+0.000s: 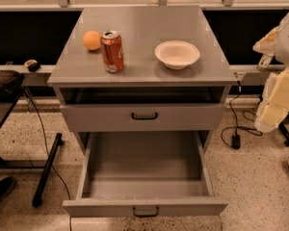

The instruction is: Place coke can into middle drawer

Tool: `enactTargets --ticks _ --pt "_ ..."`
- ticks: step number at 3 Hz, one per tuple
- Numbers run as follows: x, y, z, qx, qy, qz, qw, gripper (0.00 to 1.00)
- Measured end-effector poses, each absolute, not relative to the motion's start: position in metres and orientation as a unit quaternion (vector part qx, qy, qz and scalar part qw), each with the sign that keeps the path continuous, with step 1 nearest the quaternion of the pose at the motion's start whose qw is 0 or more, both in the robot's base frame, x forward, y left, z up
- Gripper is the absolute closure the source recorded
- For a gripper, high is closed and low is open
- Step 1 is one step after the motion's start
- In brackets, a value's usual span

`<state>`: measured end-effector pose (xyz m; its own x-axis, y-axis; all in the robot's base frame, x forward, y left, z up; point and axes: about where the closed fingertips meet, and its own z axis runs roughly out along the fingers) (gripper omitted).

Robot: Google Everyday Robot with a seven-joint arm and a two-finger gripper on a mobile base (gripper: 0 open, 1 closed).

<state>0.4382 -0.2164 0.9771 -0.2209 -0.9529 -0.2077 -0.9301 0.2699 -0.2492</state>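
The coke can (pixel 111 51) stands upright on the grey cabinet top, left of centre, with its silver top showing. The middle drawer (pixel 144 163) is pulled far out below the cabinet; its flat tray holds nothing and its small dark handle faces the front. My gripper (pixel 266 59) is at the far right edge on the pale arm, beside the cabinet and well away from the can, well higher than the cabinet top.
An orange (pixel 92 40) lies just left of and behind the can. A white bowl (pixel 177 54) sits on the right of the top. The upper drawer front (pixel 144 115) has a black handle. A black table leg (pixel 45 170) and a bag (pixel 5 83) stand at left, and cables (pixel 235 139) lie at right.
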Motion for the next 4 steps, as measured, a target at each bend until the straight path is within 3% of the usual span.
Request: enactTargets --ticks 1,2,4 --pt "0.438 -0.216 0.977 -0.603 0.780 -0.036 0.161 0.00" --pt "0.473 -0.194 0.976 -0.607 0.771 -0.018 0.189 0.00" --pt "0.589 -0.104 1.000 -0.610 0.724 0.017 0.322 0.00"
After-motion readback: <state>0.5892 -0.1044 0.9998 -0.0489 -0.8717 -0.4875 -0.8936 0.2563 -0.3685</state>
